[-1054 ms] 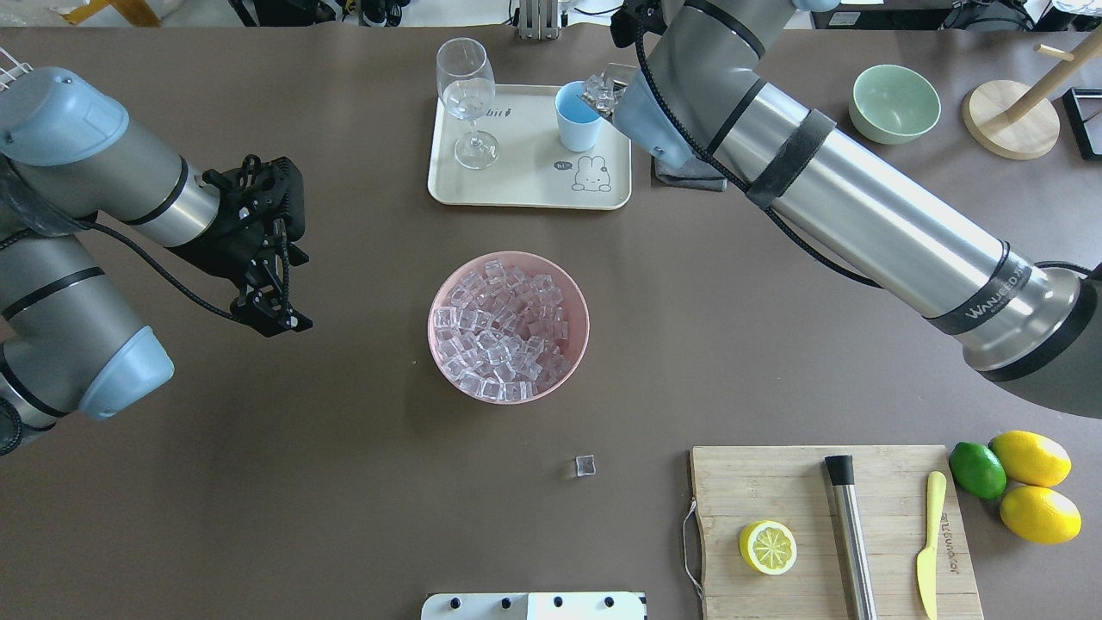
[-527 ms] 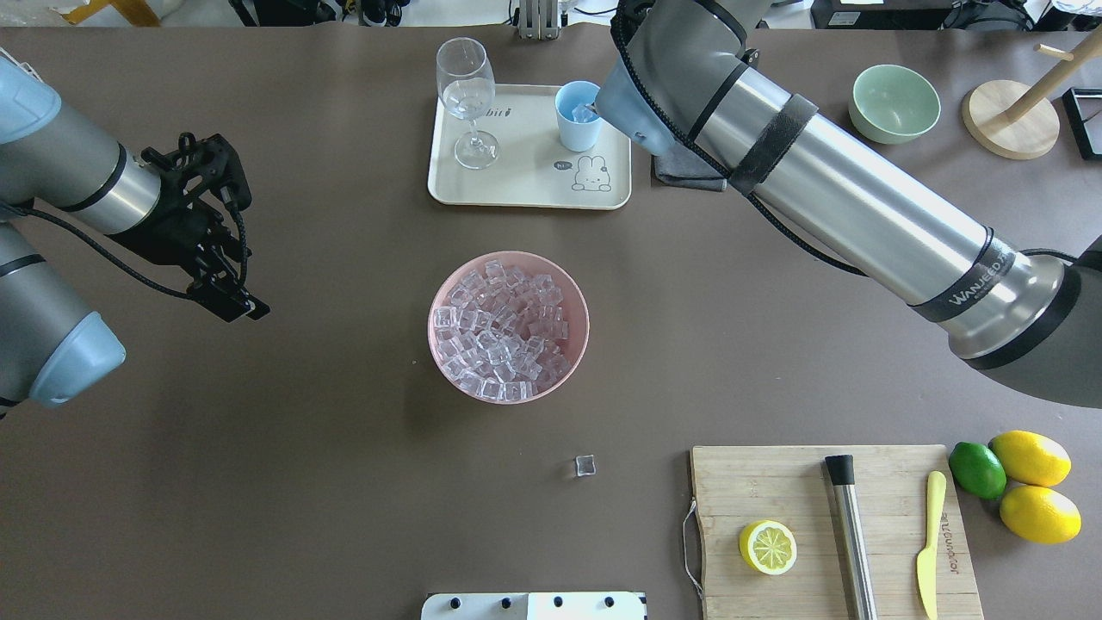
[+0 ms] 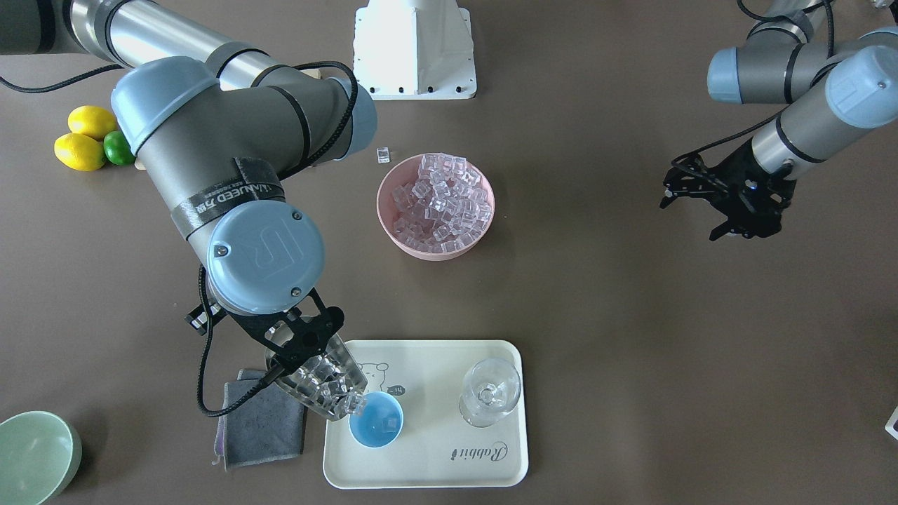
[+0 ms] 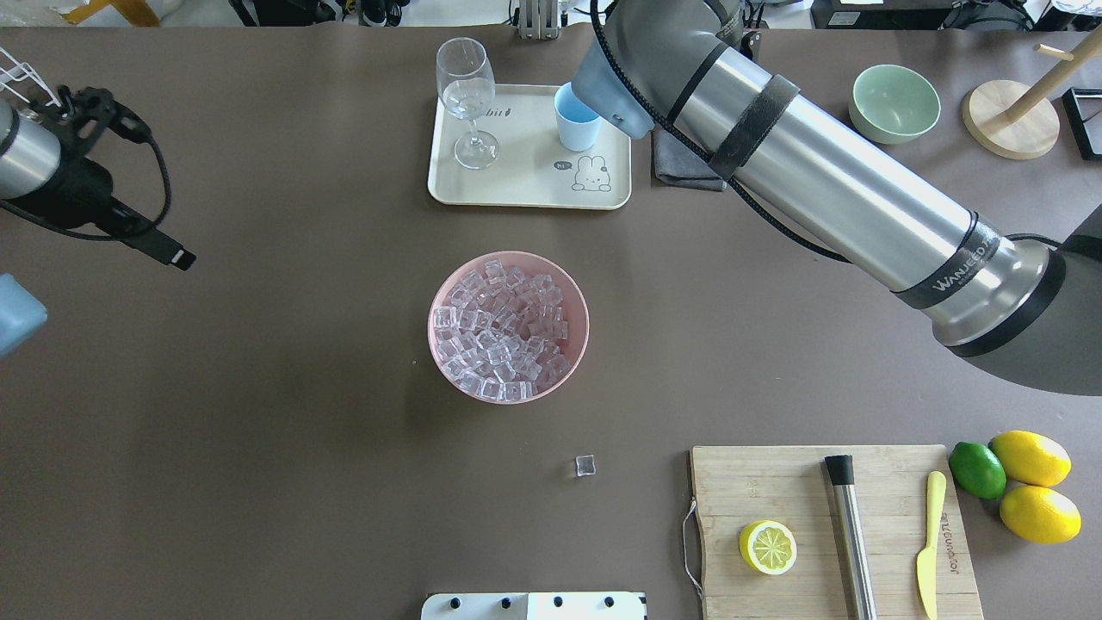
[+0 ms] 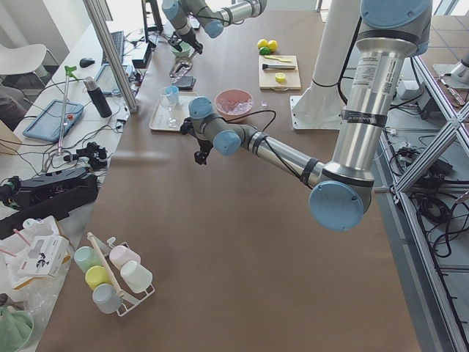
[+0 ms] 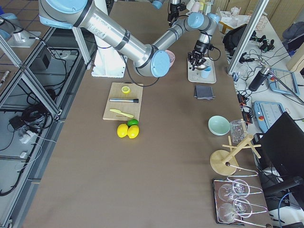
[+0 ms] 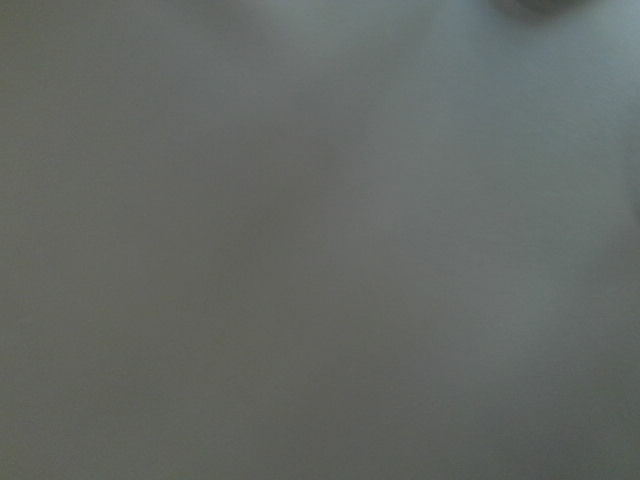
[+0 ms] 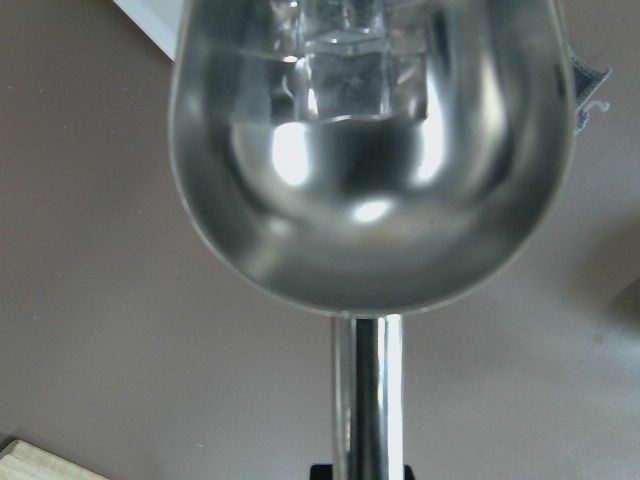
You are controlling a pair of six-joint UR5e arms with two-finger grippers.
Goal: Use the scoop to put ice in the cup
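Clear glassy ice cubes (image 3: 330,389) lay in shiny steel scoop (image 3: 302,382). Trough tipped down, lip at rim of small light-blue cup (image 3: 377,419) on cream tray (image 3: 491,459), likely so cubes would slide in. Right gripper (image 3: 300,335) clamped scoop handle. More ice heaped in pink bowl (image 3: 393,228). Left gripper (image 3: 694,214) well apart, fingers spread, empty, probably kept clear. Front view showed pour. Overhead hid scoop behind right arm. Right wrist view showed cubes bunched at lip.
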